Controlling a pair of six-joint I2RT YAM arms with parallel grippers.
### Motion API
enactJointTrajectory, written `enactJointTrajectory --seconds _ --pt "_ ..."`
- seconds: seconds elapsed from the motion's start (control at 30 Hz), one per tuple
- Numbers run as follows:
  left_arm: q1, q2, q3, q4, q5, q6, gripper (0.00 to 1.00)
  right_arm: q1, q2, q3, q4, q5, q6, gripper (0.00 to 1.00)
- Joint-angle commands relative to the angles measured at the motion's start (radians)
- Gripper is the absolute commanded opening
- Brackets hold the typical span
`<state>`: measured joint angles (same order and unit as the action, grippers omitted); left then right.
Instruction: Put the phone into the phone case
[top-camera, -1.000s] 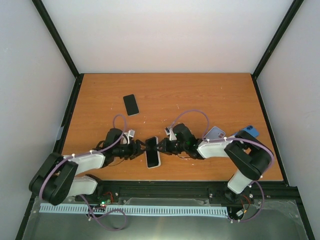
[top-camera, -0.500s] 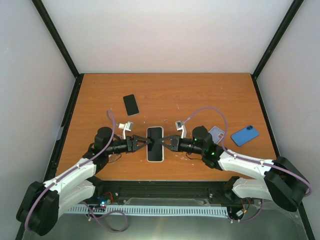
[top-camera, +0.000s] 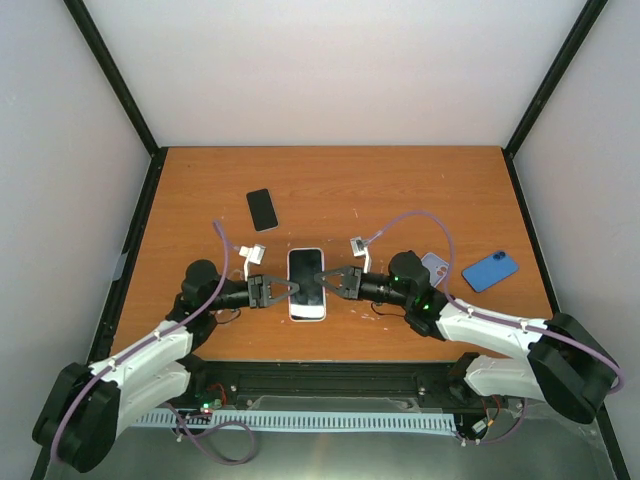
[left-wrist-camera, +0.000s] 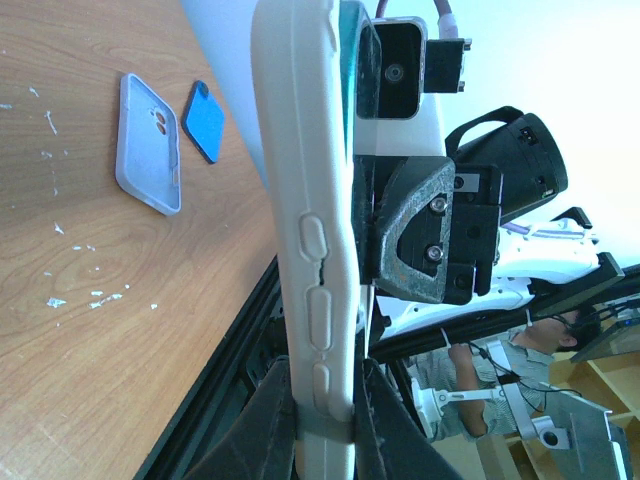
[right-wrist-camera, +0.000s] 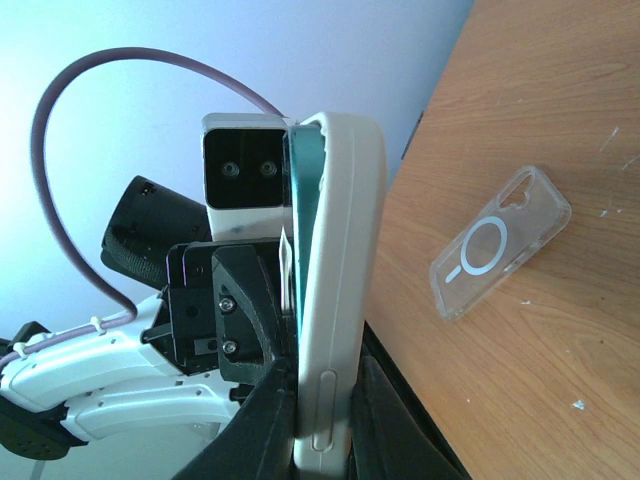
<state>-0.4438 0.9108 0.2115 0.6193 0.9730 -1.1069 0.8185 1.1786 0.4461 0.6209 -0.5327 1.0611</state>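
Phone (top-camera: 307, 284) nudged left, arms raised and inward, left fingers (top-camera: 275, 290) and right fingers (top-camera: 338, 282) clamping it

The orange-brown wooden table (top-camera: 400, 190) bears a dark phone-shaped slab (top-camera: 262, 209) towards its back left. At its right, a blue phone case (top-camera: 490, 270) lies beside a pale lavender case (left-wrist-camera: 150, 143). White flecks mark the wood.

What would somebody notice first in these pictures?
The white-edged phone grabs the eye: the left hand and the right hand pinch it from both sides near the front middle of the table. After that, a blue case lies flat on the right, and a black phone lies farther back on the left.
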Motion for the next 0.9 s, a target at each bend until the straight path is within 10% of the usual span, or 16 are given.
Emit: enactJointTrajectory --seconds 0.0,0.37,0.67,0.87 --pt "-0.010 -0.020 0.035 -0.001 0.037 0.076 0.02 0.008 -0.037 0.024 0.021 -0.027 -0.043 0.17" --pt "-0.010 -0.047 0.178 -0.218 0.186 0.274 0.00 0.007 -0.178 0.141 -0.253 0.018 -0.109 0.45" --pt "-0.012 -0.063 0.217 -0.326 0.222 0.364 0.01 0.007 -0.201 0.178 -0.288 0.061 -0.097 0.26" --pt "-0.010 -0.083 0.259 -0.419 0.126 0.370 0.25 0.007 -0.225 0.151 -0.305 0.046 -0.153 0.03"
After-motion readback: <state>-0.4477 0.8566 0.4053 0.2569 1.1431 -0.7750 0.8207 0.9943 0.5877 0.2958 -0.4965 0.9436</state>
